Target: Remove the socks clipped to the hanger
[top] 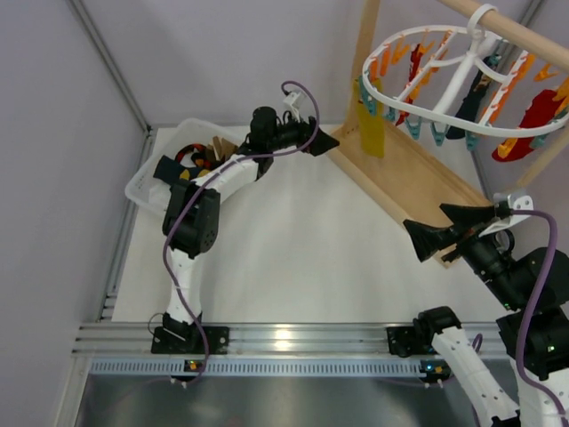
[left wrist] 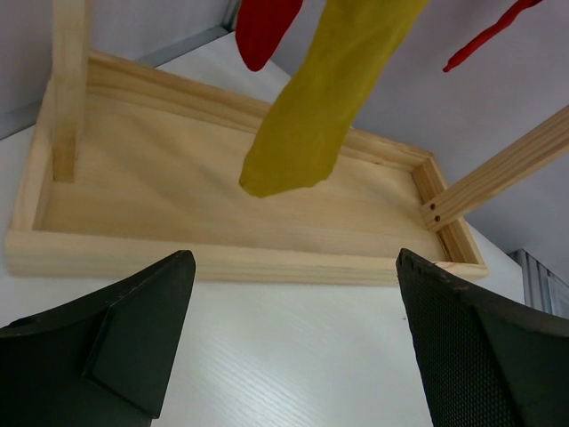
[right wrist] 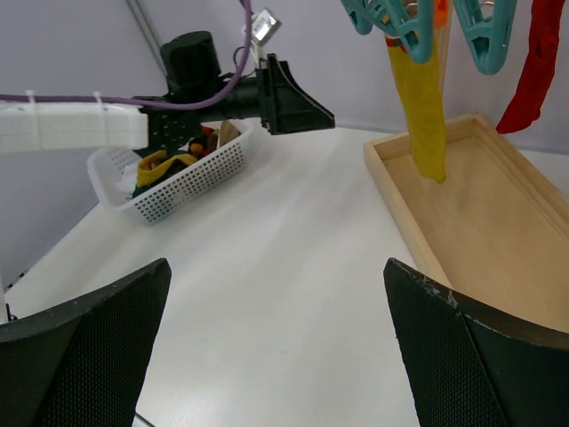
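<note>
The left end effector (top: 322, 142) has its two dark fingers spread wide apart with nothing between them. In its wrist view the gap (left wrist: 293, 294) frames the near rail of the wooden stand's tray (left wrist: 178, 178), and the fingertips hover above the white desk (top: 293, 249) just short of that rail. The mustard sock (left wrist: 311, 116) hangs ahead of and above this gap, roughly centred between the fingers, its toe dangling over the tray floor. It is clear of both fingers. A red sock (left wrist: 262, 31) hangs further back, to the upper left of the mustard one.

The right end effector (top: 442, 227) is likewise wide apart and empty (right wrist: 276, 294). From above it sits over the near right end of the tray, below and in front of the hanger (top: 462, 76). From its wrist the mustard sock (right wrist: 422, 116) shows ahead and to the upper right, held by a teal clip (right wrist: 404, 27), well apart from the fingers. A red sock (right wrist: 533, 71) hangs further right.

The hanger's white oval ring hooks over a wooden rod (top: 524, 31) at the top right. The mustard sock (top: 373, 133) hangs from the ring's left edge, a dark sock (top: 471, 100) near its middle and a red sock (top: 533, 120) on its right. A white basket (top: 147, 182) holding small items sits at the far left of the desk, behind the left arm.
</note>
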Robot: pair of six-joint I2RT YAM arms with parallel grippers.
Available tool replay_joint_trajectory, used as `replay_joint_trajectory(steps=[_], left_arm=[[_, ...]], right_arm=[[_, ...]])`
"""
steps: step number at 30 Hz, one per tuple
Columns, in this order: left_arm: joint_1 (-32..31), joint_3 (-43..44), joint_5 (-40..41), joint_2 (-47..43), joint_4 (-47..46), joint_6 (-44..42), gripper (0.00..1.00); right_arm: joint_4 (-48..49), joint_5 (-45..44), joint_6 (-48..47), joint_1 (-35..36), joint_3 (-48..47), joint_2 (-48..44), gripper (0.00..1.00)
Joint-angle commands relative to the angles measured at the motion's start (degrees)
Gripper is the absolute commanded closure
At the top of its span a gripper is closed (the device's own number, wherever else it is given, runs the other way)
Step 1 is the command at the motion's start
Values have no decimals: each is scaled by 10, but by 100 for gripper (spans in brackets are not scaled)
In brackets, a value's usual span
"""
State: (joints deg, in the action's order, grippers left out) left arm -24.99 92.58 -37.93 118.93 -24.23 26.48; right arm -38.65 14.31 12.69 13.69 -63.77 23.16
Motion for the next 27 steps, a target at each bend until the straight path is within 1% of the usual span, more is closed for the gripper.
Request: replay_joint_trajectory(steps=[1, 2, 3, 4, 6, 8, 10, 13, 14, 19, 20, 24, 27], left_arm=[[-1, 104, -104, 60, -73, -14, 2], [-3, 124, -108, 75, -73, -25, 2], [-3, 142, -109, 104, -73, -29, 2], [-2, 180, -115, 118, -73, -34, 2], [-2, 220, -126, 149, -73, -32, 2], [-6, 281, -145, 191, -73, -25, 2], [-12, 312, -141, 224, -73, -31, 2], [-24, 360, -114, 255, -73, -42, 2], [-28, 392, -93, 282, -73, -42, 2], [-35, 483, -22, 354, -82, -46, 2], [-36, 490, -16, 372, -86, -46, 2], [-43, 497, -19, 387, -111, -49, 2], [-56, 489, -18, 388, -111, -80, 2]], right_arm=[[1, 12, 9, -9, 4, -8, 0], [9, 21, 15, -8, 11, -12, 0], [18, 51, 29, -9, 16, -18, 1], [26, 71, 34, -9, 24, -21, 1], [44, 117, 37, -9, 38, -34, 0], [52, 125, 40, -8, 47, -40, 0], [64, 122, 43, -9, 51, -46, 1], [86, 124, 65, -9, 65, -50, 0], [92, 135, 80, -9, 73, -51, 0], [104, 171, 89, -9, 69, -66, 1], [104, 172, 88, -9, 68, -69, 1], [106, 175, 88, -9, 71, -65, 1], [112, 178, 90, -10, 84, -58, 0]])
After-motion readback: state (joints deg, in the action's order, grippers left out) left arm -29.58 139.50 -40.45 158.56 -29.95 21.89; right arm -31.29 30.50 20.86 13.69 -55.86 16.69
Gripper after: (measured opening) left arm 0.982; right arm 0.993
